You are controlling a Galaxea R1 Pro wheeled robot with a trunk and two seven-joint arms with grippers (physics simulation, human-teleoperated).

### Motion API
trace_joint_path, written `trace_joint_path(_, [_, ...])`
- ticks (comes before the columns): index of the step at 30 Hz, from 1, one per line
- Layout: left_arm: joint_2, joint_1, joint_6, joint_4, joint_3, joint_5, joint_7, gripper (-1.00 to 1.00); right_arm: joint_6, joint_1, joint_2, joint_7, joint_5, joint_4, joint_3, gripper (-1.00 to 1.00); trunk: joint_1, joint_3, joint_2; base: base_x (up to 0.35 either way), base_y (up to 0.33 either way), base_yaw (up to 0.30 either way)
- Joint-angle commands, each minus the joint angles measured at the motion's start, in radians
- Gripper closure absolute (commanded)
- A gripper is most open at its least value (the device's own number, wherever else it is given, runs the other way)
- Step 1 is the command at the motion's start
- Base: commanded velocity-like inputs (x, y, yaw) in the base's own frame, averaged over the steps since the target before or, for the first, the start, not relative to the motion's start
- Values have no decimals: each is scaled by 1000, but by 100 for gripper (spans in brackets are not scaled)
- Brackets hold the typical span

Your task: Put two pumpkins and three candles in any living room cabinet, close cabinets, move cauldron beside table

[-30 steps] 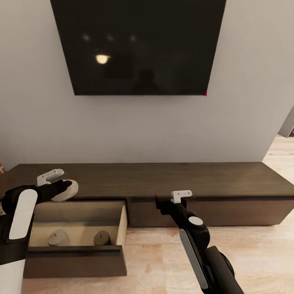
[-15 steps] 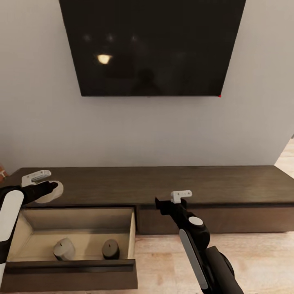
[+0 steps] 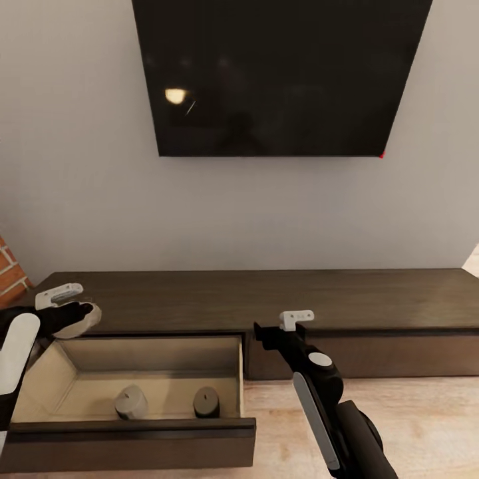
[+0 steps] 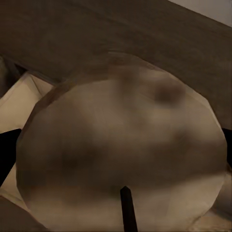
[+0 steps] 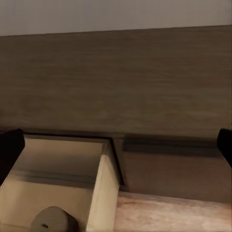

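Observation:
The long dark-brown cabinet [image 3: 279,299] runs along the wall, with its left drawer [image 3: 133,432] pulled open. Two grey-beige candles [image 3: 131,402] [image 3: 207,402] stand on the drawer's pale floor. My left gripper [image 3: 74,313] is shut on a third candle [image 3: 85,320], held above the drawer's back left corner. That candle [image 4: 121,145] looms close in the left wrist view, wick showing. My right gripper [image 3: 265,330] hangs open and empty in front of the cabinet, right of the drawer; in its wrist view one drawer candle [image 5: 52,220] shows. Pumpkins, cauldron and table are out of view.
A large black TV [image 3: 279,73] hangs on the grey wall above the cabinet. A bit of brick fireplace [image 3: 10,279] shows at the left edge. Pale wood floor [image 3: 412,426] lies before the cabinet on the right.
The whole picture has shifted right, so the camera moved left. My left gripper with the candle has drifted towards the drawer's back left corner. The right arm holds its pose.

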Motion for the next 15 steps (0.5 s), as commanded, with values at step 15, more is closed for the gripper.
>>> trace_joint_path(15, [2,-5,2,241,-108,9,9,100,8,-2,-1,-12,-11,-1,-36,-100,0,-1,-1,31,109,0])
